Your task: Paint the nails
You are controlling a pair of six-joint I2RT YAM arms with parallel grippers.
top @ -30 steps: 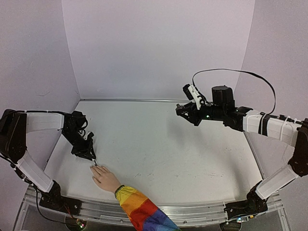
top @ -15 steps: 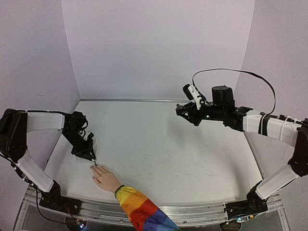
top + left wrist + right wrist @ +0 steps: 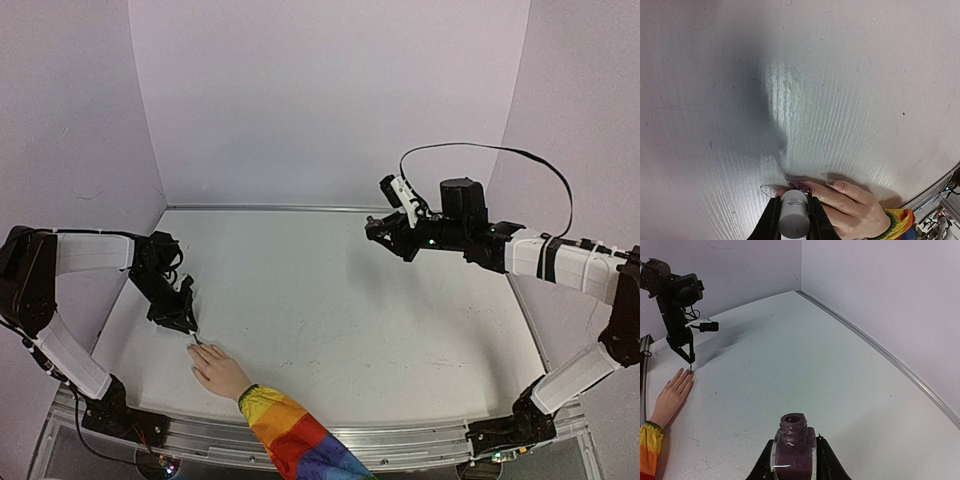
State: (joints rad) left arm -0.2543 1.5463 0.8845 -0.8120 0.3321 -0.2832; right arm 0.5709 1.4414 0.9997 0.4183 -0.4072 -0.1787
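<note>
The pale hand (image 3: 220,372) with a rainbow-striped sleeve (image 3: 290,440) lies flat at the table's front left. My left gripper (image 3: 186,322) is shut on the white brush cap (image 3: 794,219), with the brush tip down at the fingertips. In the left wrist view one nail (image 3: 801,185) is dark with polish, while another nail (image 3: 836,184) is pale. My right gripper (image 3: 376,228) is raised at the back right, shut on the open bottle of dark purple polish (image 3: 793,445).
White walls enclose the table on the left, back and right. A metal rail (image 3: 400,440) runs along the front edge. The left arm (image 3: 677,305) shows in the right wrist view, above the hand (image 3: 671,396).
</note>
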